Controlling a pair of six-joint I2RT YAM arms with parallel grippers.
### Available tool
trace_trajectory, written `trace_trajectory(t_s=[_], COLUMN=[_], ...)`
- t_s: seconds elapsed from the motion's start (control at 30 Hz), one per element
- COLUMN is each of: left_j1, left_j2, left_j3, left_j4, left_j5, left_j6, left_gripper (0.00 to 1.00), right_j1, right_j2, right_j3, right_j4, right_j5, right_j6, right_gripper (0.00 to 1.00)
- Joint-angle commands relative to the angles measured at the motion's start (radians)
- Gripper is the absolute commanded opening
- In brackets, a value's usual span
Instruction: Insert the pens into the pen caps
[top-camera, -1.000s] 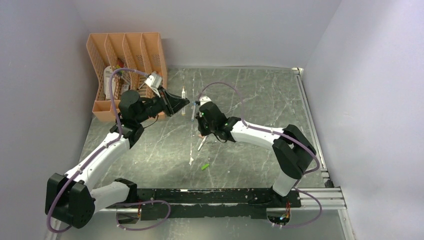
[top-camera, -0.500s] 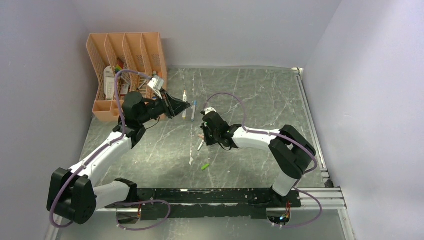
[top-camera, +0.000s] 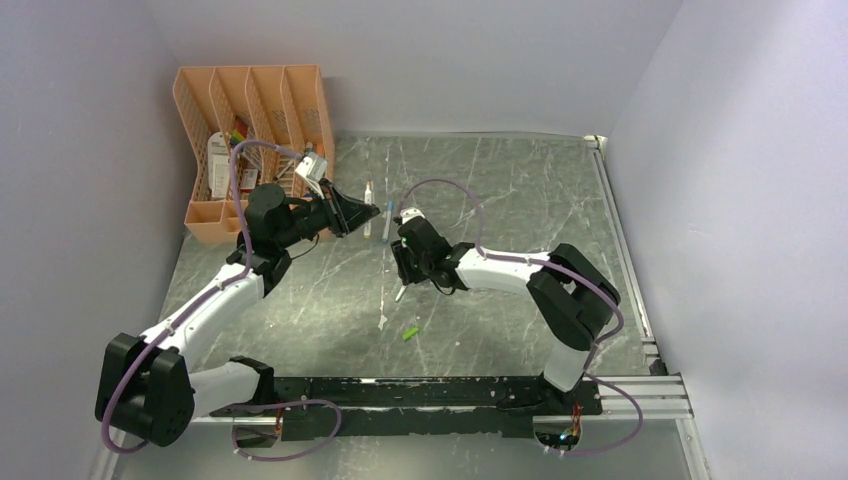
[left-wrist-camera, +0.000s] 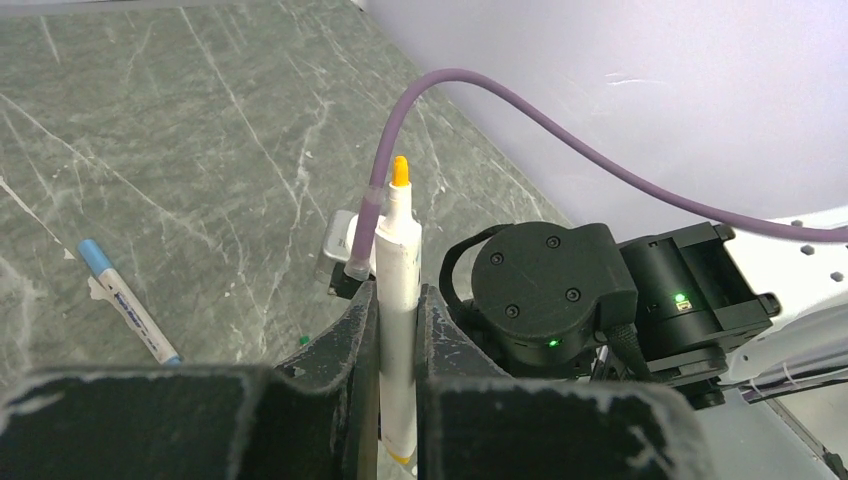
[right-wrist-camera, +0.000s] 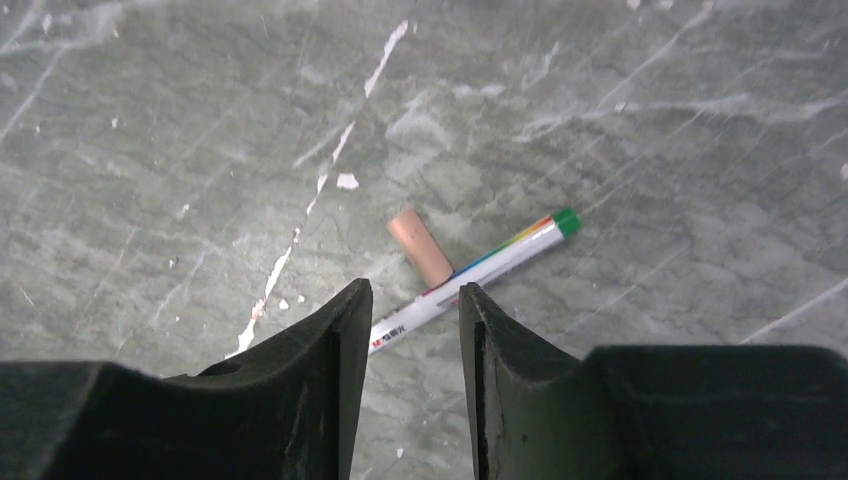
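Nearest, a green cap (top-camera: 410, 332) was seen on the counter (top-camera: 520, 200). Beyond it, the right end effector (right-wrist-camera: 412, 300) was held partly open over a green-tipped pen (right-wrist-camera: 470, 270) touched by an orange-pink cap (right-wrist-camera: 420, 247). Farther off, an orange-tipped pen (left-wrist-camera: 398, 250) was clamped in the left end effector (left-wrist-camera: 397, 300).

Grey white-veined table (right-wrist-camera: 650, 120), orange-tipped white pen (left-wrist-camera: 397, 260), green-tipped white pen (right-wrist-camera: 505, 253), peach cap (right-wrist-camera: 420, 247)

Even soft overhead light, faint shadows, sharp overhead view, near foreground blurred in wrist views
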Motion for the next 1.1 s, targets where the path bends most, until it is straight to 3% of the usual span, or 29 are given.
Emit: trace_trajectory(t_s=[0.0, 0.8, 1.07], left_j1=[0.017, 0.035, 0.038], left_j2=[0.005, -0.001, -0.002], left_j3=[-0.010, -0.020, -0.034], left_j4=[0.052, 0.059, 0.080], left_j5=[0.027, 0.031, 0.035], left_j6=[-0.005, 0.002, -0.008], left_gripper=[0.07, 0.07, 0.07], right_j1=[0.006, 0.032, 0.044], right_j2=[0.033, 0.133, 0.120], right_j3=[0.062, 0.042, 0.042], right_j4=[0.010, 0.059, 0.040], right_j5=[0.029, 0.086, 0.126], right_j6=[-0.052, -0.101, -0.084], right_gripper=[0.38, 0.37, 0.07])
